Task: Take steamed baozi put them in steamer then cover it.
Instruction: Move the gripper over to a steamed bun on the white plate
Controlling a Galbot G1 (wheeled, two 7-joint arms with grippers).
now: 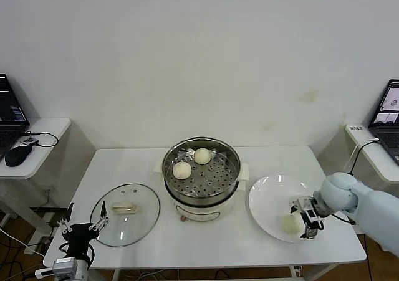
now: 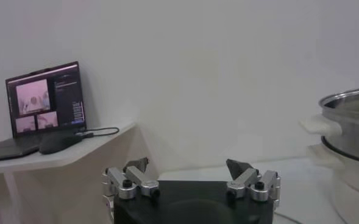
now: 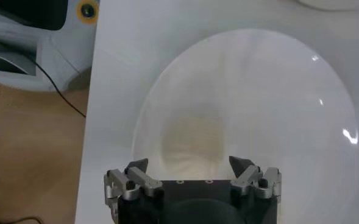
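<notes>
Bun point(image 1: 289, 223) on plate point(image 1: 268, 194) sat just ahead of my right gripper point(image 1: 310, 222), jaws spread either side, not yet gripping; left gripper point(image 1: 80, 228) parked open, far off.

2 cream-white baozi point(image 1: 191, 162) sit in the shiny steel steamer point(image 1: 201, 169), its floor dotted with round holes, on a white base, beside a clear glass cover point(image 1: 125, 214) with cream handle, a white plate point(image 1: 268, 197), all on a white table point(image 1: 124, 169)
</notes>
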